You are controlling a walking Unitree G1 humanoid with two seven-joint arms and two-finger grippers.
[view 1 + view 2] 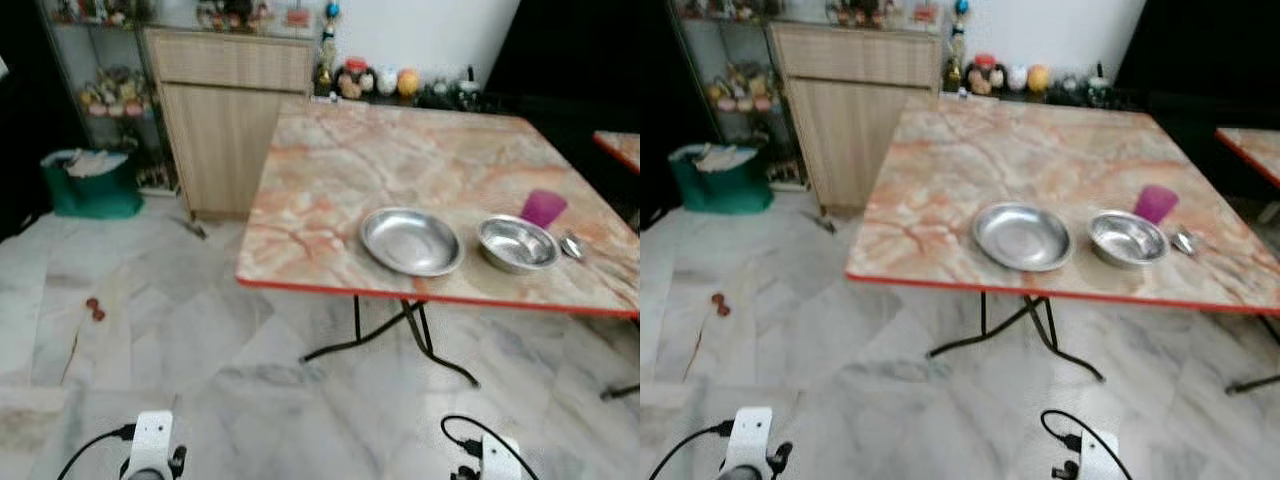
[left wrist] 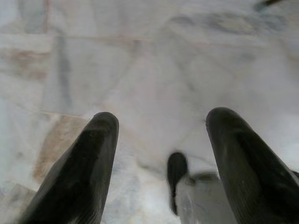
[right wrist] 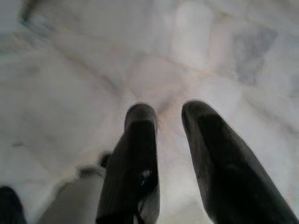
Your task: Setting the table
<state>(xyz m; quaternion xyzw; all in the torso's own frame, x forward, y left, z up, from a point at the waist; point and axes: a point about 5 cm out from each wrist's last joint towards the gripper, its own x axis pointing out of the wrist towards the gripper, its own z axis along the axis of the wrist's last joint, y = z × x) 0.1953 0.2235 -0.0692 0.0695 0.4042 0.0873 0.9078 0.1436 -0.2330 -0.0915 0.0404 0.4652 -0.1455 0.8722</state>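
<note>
A marble-patterned table (image 1: 400, 170) with a red edge stands ahead. Near its front edge sit a shallow steel plate (image 1: 411, 241), a steel bowl (image 1: 517, 244), a pink cup (image 1: 543, 208) and a spoon (image 1: 572, 246) at the far right. Both arms hang low over the floor, well short of the table. My left gripper (image 2: 161, 126) is open, with nothing between its black fingers (image 2: 88, 158). My right gripper (image 3: 168, 114) is open by a narrower gap, holding nothing.
A wooden cabinet (image 1: 232, 120) stands left of the table, with a green bin (image 1: 92, 185) beside it. Small ornaments (image 1: 380, 82) line the wall behind. Black folding legs (image 1: 400, 335) show under the table. A second table's corner (image 1: 620, 148) is at the right. Marble floor lies between me and the table.
</note>
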